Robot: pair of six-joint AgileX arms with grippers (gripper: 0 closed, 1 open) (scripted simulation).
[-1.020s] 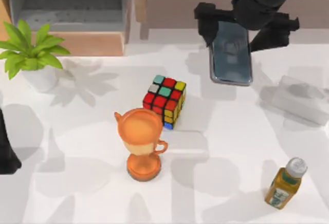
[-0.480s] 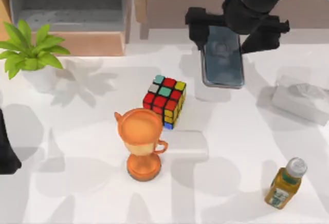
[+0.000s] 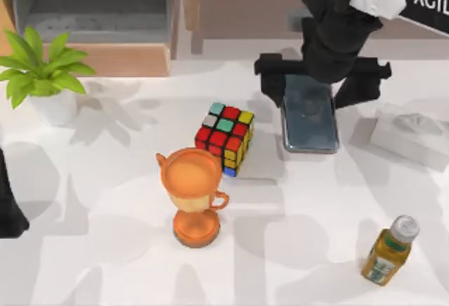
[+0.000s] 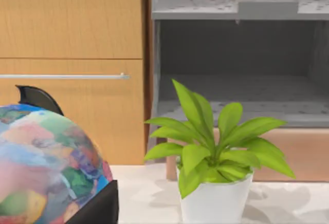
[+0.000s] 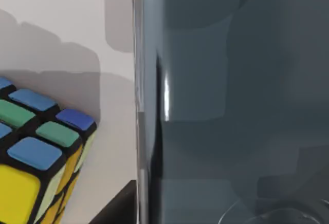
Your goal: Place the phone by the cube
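From above, the right gripper [image 3: 321, 80] stands over the far end of the phone [image 3: 309, 115], its two black fingers spread to either side of the slab's width, so it looks clamped across the long edges to keep the flat thing level. The phone lies lengthwise toward the near side, just to the right of the cube [image 3: 225, 137], with a strip of bare white table [image 3: 105, 250] between them; I judge the arm is setting it down there so it ends up beside the cube without knocking it. Whether the slab already rests on the surface I cannot say. An orange trophy cup [image 3: 193, 194] stands just in front of the cube, a tissue box [image 3: 410, 134] sits off to the right, a juice bottle [image 3: 389, 250] near the right front corner, and a potted plant [image 3: 42, 74] at the far left. The left arm [image 3: 8, 204] waits parked at the left edge.

The left wrist view looks at the potted plant [image 4: 216, 162] before a wooden cabinet [image 4: 72, 54] and grey shelving [image 4: 236, 54], with a colourful globe [image 4: 46, 167] close by; its own fingers I cannot judge.

The right wrist view runs along the phone's [image 5: 231, 100] glossy face and silvery edge, with the cube [image 5: 36, 157] close alongside, apart from it.
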